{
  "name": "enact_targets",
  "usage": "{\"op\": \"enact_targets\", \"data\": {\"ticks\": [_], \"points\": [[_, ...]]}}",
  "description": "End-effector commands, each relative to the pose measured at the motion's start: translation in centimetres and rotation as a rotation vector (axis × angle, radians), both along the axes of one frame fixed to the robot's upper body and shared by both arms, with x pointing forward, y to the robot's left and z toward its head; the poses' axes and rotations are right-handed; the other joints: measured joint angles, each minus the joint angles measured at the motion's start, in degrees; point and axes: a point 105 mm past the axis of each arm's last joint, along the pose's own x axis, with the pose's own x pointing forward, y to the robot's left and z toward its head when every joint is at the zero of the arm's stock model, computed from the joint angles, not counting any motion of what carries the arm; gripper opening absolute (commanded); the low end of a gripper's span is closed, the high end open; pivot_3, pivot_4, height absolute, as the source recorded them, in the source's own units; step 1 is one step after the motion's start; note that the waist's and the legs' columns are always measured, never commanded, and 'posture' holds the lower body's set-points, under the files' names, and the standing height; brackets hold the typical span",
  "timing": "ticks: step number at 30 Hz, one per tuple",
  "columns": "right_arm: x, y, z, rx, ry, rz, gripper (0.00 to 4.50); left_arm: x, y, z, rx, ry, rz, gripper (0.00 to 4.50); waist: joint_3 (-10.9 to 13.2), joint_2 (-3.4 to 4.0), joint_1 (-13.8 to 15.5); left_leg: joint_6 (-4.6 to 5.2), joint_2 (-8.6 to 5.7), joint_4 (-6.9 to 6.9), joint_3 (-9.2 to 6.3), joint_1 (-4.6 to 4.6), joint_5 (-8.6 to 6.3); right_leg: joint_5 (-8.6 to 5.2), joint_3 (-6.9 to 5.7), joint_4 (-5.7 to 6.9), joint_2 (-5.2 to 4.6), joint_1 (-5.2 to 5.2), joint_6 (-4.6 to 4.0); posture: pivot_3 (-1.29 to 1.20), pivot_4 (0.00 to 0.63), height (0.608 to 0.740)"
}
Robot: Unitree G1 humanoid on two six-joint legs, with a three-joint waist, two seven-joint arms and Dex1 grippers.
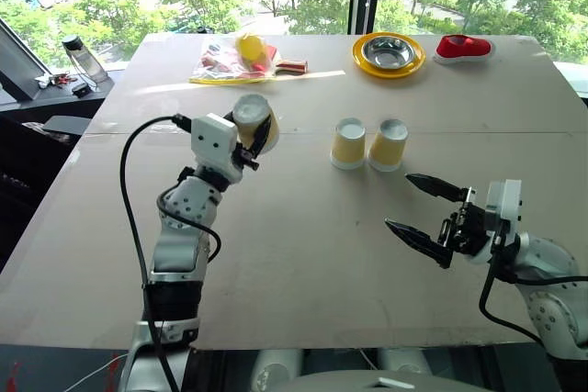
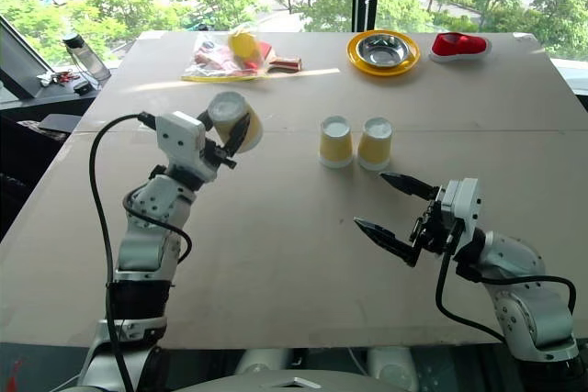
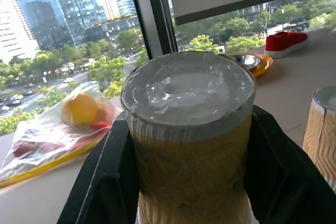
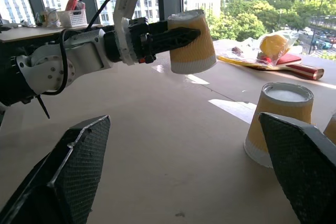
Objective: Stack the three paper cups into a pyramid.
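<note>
The left gripper [image 1: 254,138] is clamped on one paper cup [image 1: 254,119], lifted clear of the table [image 1: 294,254] left of centre, while the right gripper [image 1: 424,212] hangs spread and empty at lower right. The two base cups [image 1: 368,144] stand upside down, side by side, at centre. The held cup is tilted, so it could land off-centre, knock a base cup aside, or crush.

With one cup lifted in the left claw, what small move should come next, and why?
Probably carry the held cup rightward toward the two base cups. They stand upside down, side by side, on the table, nothing on top; the left claw is shut on the third, off to their left.
</note>
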Motion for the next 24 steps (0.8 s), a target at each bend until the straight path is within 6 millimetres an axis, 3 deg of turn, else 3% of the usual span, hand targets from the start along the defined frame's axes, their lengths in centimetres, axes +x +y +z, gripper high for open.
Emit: {"op": "enact_targets", "data": {"ticks": [1, 6, 12, 18, 24], "points": [[1.2, -1.6, 2.2, 0.033, -0.124, -0.162, 4.5, 0.8, -3.6, 3.7, 0.017, -0.029, -0.221, 2.11, 0.0, -0.02, 0.1, 0.0, -0.01, 0.01, -0.01, -0.04, 0.0, 0.0, -0.02, -0.01, 0.01, -0.01, 0.0, 0.0, 0.15, 0.74], [2.1, -2.5, 3.2, 0.055, -0.157, -0.256, 4.5, 1.0, -9.2, 6.3, 0.084, 0.006, -0.528, 2.11, 0.0, -0.03, 0.1, -0.21, -0.02, 0.0, 0.0, -0.05, 0.12, -0.01, -0.02, -0.02, 0.05, -0.03, 0.02, 0.0, 0.15, 0.74], [1.7, -1.7, 3.7, 0.09, -0.139, -0.243, 4.5, -0.1, -13.9, 5.2, 0.185, 0.058, -0.736, 2.11, 0.0, -0.02, -1.1, -0.22, 0.0, -0.08, 0.0, -0.08, 0.14, -0.04, 0.01, -0.02, 0.08, -0.08, 0.05, 0.0, 0.15, 0.74], [0.9, -1.5, 3.9, 0.098, -0.139, -0.273, 4.5, 1.6, -15.5, 5.0, 0.092, 0.109, -0.705, 2.11, 0.1, -0.03, -1.0, -0.01, 0.0, -0.02, -0.02, -0.08, 0.02, -0.04, 0.01, 0.0, 0.1, -0.08, 0.06, 0.0, 0.15, 0.74], [0.4, -1.6, 3.7, 0.097, -0.134, -0.289, 4.5, 2.5, -15.2, 4.1, 0.115, 0.134, -0.643, 2.11, 0.1, -0.03, -1.2, -0.01, -0.01, -0.02, -0.01, -0.11, 0.01, -0.04, 0.05, 0.0, 0.09, -0.09, 0.06, 0.0, 0.15, 0.74]]}}
